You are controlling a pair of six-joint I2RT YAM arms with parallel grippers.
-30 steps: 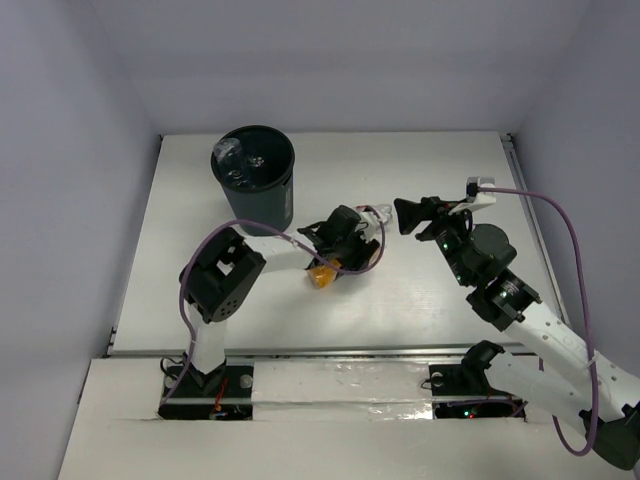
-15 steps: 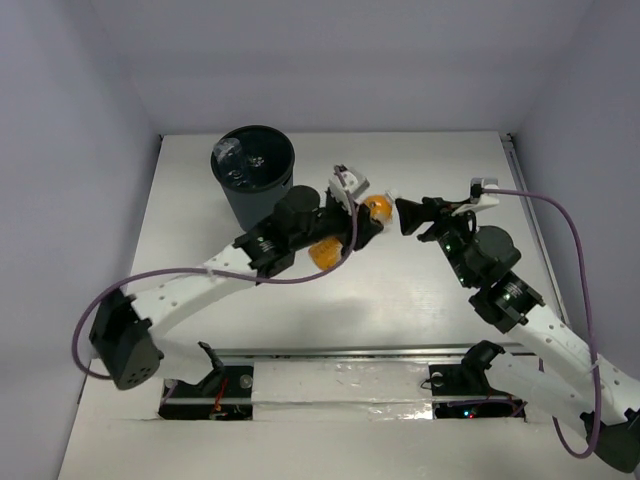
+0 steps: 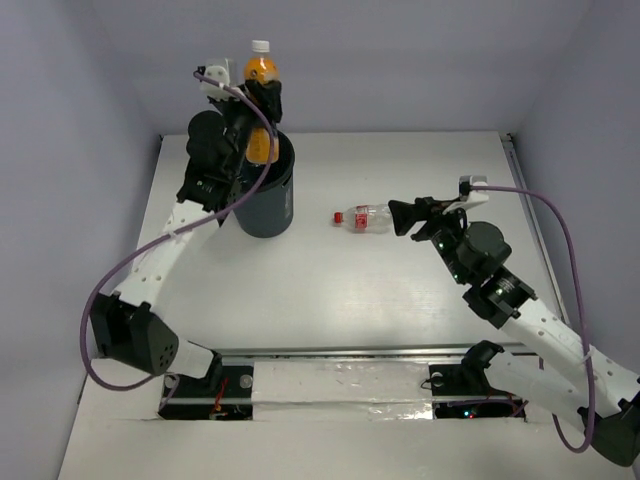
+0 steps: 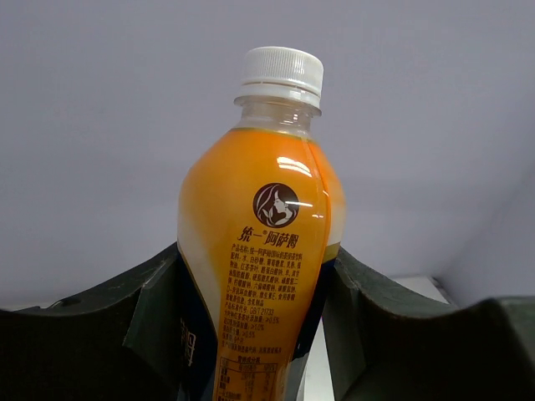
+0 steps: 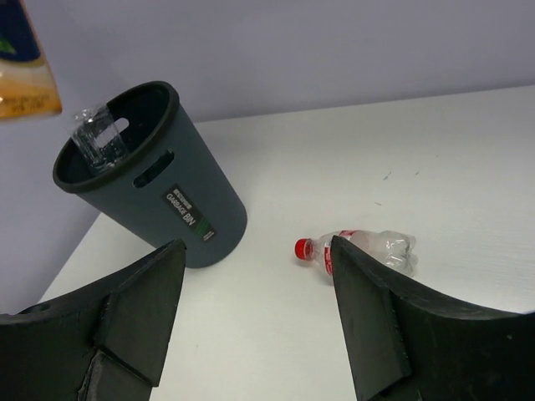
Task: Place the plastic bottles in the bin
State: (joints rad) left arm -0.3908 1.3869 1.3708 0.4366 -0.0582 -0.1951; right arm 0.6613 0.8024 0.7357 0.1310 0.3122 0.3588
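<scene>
Orange bottle (image 3: 260,74), white cap up, upright, raised over the rim of the black bin (image 3: 268,205). Left gripper (image 3: 262,108) clamps it around the middle, 1 finger (image 4: 155,305) on each side. Bin stands at the table's (image 3: 400,300) far left; 1 clear bottle (image 5: 96,134) pokes out above its rim. Red-capped clear bottle (image 3: 362,218) lies on its side on the table, right of the bin, cap toward the bin. Right gripper (image 3: 400,215) sits just beside that bottle's base, jaws spread wide, holding nothing.

Bright, even light (soft shadows), pics sharp.
</scene>
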